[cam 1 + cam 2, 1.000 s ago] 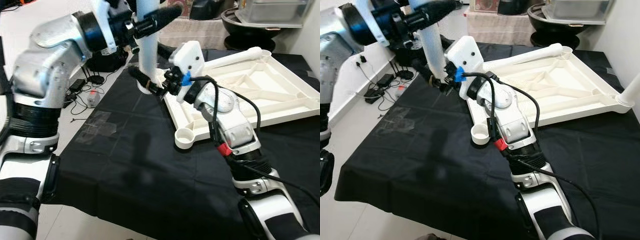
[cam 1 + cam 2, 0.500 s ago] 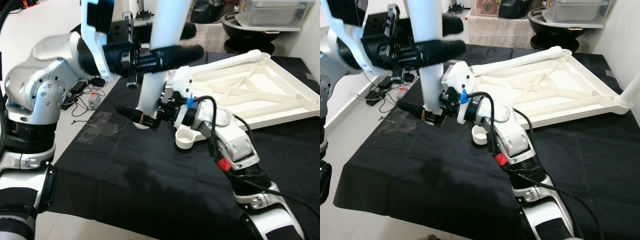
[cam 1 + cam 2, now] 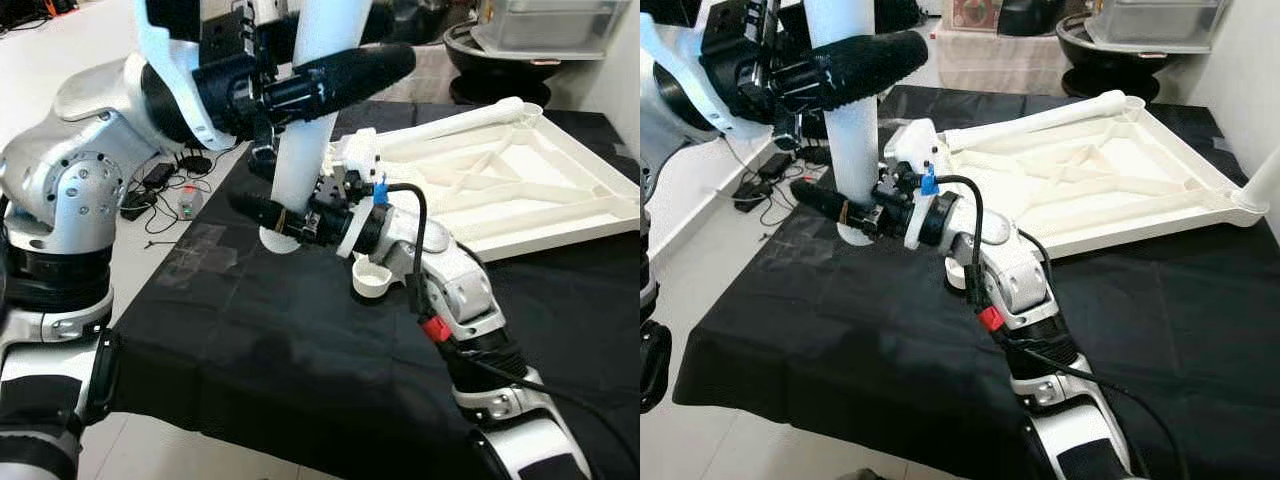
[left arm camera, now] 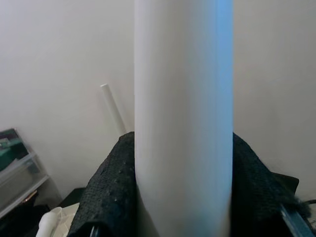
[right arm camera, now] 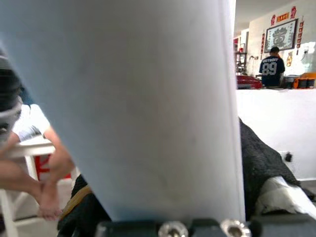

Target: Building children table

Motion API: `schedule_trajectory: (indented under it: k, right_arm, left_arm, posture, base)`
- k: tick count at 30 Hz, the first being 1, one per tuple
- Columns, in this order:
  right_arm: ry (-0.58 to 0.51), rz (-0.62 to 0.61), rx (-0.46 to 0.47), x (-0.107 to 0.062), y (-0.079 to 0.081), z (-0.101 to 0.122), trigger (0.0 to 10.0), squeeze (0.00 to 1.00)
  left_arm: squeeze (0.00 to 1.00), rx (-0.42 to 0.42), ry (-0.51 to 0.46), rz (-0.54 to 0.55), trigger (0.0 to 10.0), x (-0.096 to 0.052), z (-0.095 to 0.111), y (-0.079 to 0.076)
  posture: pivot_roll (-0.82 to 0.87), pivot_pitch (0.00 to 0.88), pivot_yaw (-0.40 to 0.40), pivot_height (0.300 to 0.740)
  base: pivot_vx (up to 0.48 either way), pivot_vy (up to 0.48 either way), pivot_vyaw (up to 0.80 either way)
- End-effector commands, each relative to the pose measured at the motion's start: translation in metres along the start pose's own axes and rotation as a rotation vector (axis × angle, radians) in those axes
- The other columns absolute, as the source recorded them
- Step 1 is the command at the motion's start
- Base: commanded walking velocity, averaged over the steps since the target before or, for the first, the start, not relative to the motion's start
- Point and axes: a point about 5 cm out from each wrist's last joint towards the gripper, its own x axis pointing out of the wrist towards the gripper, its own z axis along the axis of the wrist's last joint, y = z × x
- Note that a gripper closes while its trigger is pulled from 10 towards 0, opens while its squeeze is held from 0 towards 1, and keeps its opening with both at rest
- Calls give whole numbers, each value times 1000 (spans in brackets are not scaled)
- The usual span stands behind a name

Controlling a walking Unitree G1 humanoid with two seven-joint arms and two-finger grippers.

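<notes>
Both claws clamp the white table leg [image 3: 305, 130], which stands nearly upright above the black-covered desk [image 3: 260, 340]: the left claw [image 3: 330, 75] pinches it high up, its fingers [image 4: 106, 192] wrapped on either side of the tube, and the right claw [image 3: 268, 212] pinches it near the foot. Since a second ago the leg has come away from the corner of the overturned white tabletop [image 3: 520, 170] toward the robot, and its foot now hangs well above and to the left of the empty round socket [image 3: 370, 277] at the near corner. A person [image 5: 273, 66] in a dark numbered shirt stands far off in the right wrist view.
</notes>
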Motion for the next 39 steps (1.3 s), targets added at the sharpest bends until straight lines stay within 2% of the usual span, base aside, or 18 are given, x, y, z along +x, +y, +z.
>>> schedule_trajectory:
  k: [1,2,3,4,5,7,8,14,16,20,24,26,32,39]
  right_arm:
    - [-147,-5,49,-2,-1,18,0,0]
    - [-152,1,48,-2,0,19,0,0]
    - [-161,19,45,-1,3,20,3176,0]
    - [-161,19,45,-1,3,20,3176,0]
    - [-177,28,53,0,5,22,10000,0]
    - [-200,39,72,1,7,25,10000,0]
    - [-217,45,78,3,9,27,10000,1000]
    - [-228,43,74,7,13,29,10000,1000]
    - [-232,54,80,9,16,29,10000,0]
    - [-229,77,83,12,21,28,10000,0]
    - [-110,82,11,18,26,13,10000,0]
    - [-110,82,11,18,26,13,10000,0]
    - [-19,-4,-50,21,18,3,10000,0]
    - [-21,-34,-62,24,15,4,10000,0]
  left_arm:
    - [0,18,-28,-64,0,2,5,-9]
    - [0,18,-29,-62,0,1,5,-9]
    - [0,17,-32,-60,0,0,4,-9]
    - [0,17,-32,-60,0,0,4,-9]
    - [0,16,-35,-58,0,0,4,-9]
    - [0,15,-39,-55,0,-1,4,-9]
    - [0,13,-43,-52,0,-2,3,-9]
    - [0,10,-52,-51,0,-3,2,-11]
    - [0,9,-55,-50,0,-3,2,-11]
    - [0,10,-60,-51,0,-3,3,-12]
    - [0,10,-65,-54,0,-3,4,-13]
    - [0,10,-65,-54,0,-3,4,-13]
    - [0,11,-71,-63,0,-2,7,-14]
    - [0,9,-76,-67,0,-2,8,-14]
  posture:
    - [26,48,46,740]
    - [26,48,46,740]
    - [26,48,46,740]
    - [26,48,46,740]
    - [26,46,46,740]
    - [27,44,45,740]
    - [28,42,44,740]
    - [28,37,44,740]
    - [29,36,43,740]
    - [31,36,42,740]
    - [30,37,43,740]
    - [30,37,43,740]
    - [29,37,48,740]
    - [29,39,51,740]
  base:
    - [0,0,0]
    - [0,0,0]
    - [0,0,0]
    - [0,0,0]
    - [0,0,0]
    - [0,0,0]
    - [0,0,0]
    - [0,0,0]
    - [0,0,0]
    - [0,0,0]
    - [0,0,0]
    - [0,0,0]
    - [0,0,0]
    - [0,0,0]
